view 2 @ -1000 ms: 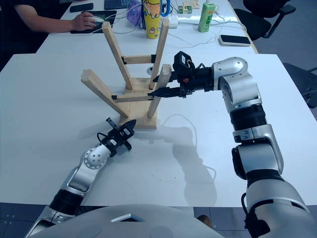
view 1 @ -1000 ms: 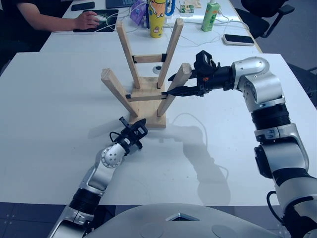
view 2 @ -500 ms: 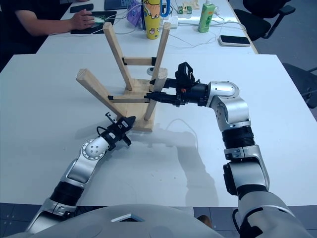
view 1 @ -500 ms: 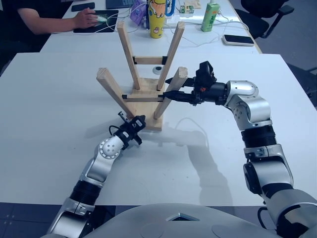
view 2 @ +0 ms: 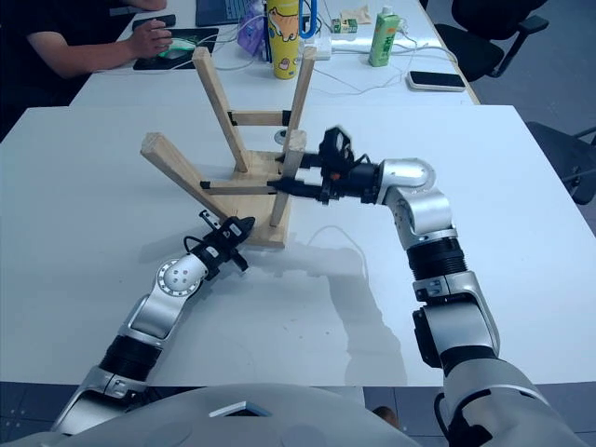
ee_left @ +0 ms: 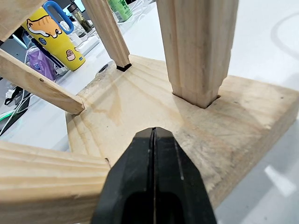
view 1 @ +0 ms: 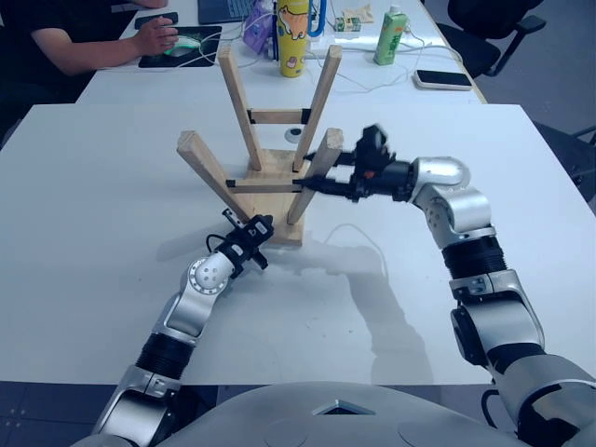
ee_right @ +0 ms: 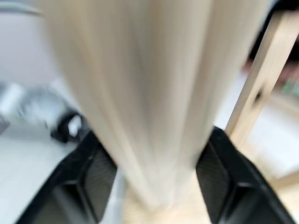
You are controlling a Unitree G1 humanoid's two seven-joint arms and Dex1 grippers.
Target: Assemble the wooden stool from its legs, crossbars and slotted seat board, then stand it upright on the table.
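We see the stool [view 1: 270, 172] upside down on the white tabletop [view 1: 112, 168], its seat board [view 1: 279, 219] flat against the surface and its four legs splayed upward, tied by crossbars [view 1: 265, 186]. Our right gripper [view 1: 317, 172] is clamped on the near right leg [view 1: 300, 205], a finger on either side, partway up. Our left gripper [ee_left: 153, 140] has its fingers pressed together, holding nothing, at the board's near left corner, touching or just short of the wood.
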